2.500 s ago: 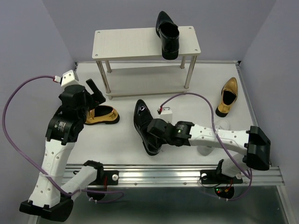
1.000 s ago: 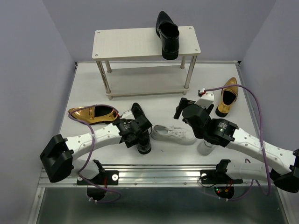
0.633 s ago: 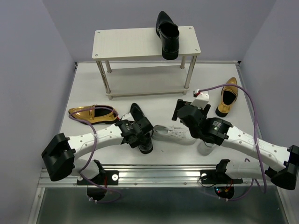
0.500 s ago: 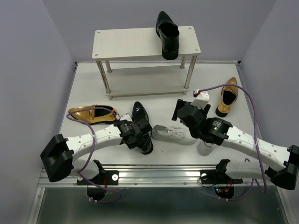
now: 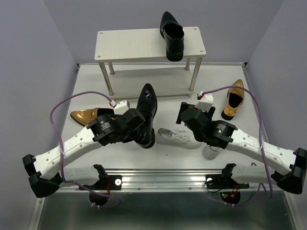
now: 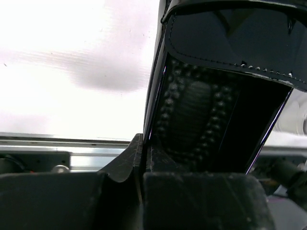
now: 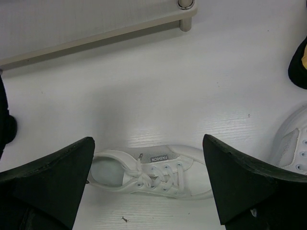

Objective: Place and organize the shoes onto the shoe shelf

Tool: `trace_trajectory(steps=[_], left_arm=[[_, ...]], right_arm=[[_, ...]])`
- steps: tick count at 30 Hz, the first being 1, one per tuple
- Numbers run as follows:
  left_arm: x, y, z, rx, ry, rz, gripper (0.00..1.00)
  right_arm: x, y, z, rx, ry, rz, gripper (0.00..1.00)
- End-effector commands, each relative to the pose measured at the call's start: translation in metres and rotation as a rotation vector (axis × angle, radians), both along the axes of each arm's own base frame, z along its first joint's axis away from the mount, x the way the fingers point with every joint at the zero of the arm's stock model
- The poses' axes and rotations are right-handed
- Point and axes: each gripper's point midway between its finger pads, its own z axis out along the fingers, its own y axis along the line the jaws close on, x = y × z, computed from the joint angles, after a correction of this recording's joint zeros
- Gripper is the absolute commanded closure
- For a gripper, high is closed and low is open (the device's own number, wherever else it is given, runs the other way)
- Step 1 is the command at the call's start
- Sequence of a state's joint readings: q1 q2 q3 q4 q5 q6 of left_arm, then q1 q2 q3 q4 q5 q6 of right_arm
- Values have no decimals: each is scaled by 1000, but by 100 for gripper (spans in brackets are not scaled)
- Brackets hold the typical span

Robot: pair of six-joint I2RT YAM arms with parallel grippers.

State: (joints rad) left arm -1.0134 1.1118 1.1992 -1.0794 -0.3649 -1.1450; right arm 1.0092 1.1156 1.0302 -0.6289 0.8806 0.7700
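Note:
My left gripper [image 5: 139, 128] is shut on the rim of a glossy black dress shoe [image 5: 146, 112], holding it off the table in front of the shoe shelf [image 5: 129, 45]. In the left wrist view the fingers [image 6: 132, 160] pinch the shoe's side wall [image 6: 156, 105]. The other black shoe [image 5: 171, 33] stands on the shelf's top board. My right gripper [image 5: 184, 115] hangs open above a white sneaker [image 7: 148, 172] lying on the table. A second white sneaker [image 7: 293, 143] lies to its right, partly under the right arm. Gold loafers lie at the left [image 5: 84, 116] and the right [image 5: 234, 98].
The shelf's lower board [image 7: 96, 28] and one leg foot [image 7: 186, 5] are just beyond the white sneaker. Purple cables loop over both arms. The metal rail [image 5: 168, 179] runs along the table's near edge, and grey walls close in on both sides.
My left gripper shut on the black shoe and lifted it off the table toward the shelf. The left arm swung down and then up. The right gripper opened and moved over the sneaker.

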Motion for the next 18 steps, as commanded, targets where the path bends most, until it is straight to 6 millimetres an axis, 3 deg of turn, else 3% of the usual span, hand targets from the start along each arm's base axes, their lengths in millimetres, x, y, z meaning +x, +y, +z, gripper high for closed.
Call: trace_trajectory(steps=[1, 6, 18], left_arm=[[-4, 14, 31, 29, -85, -143, 100], [-1, 17, 56, -7, -156, -165, 100], [27, 21, 158, -46, -422, -164, 100]], right_arm=[[6, -5, 21, 0, -54, -37, 0], [6, -11, 26, 7, -73, -55, 0], [7, -8, 22, -3, -63, -51, 0]])
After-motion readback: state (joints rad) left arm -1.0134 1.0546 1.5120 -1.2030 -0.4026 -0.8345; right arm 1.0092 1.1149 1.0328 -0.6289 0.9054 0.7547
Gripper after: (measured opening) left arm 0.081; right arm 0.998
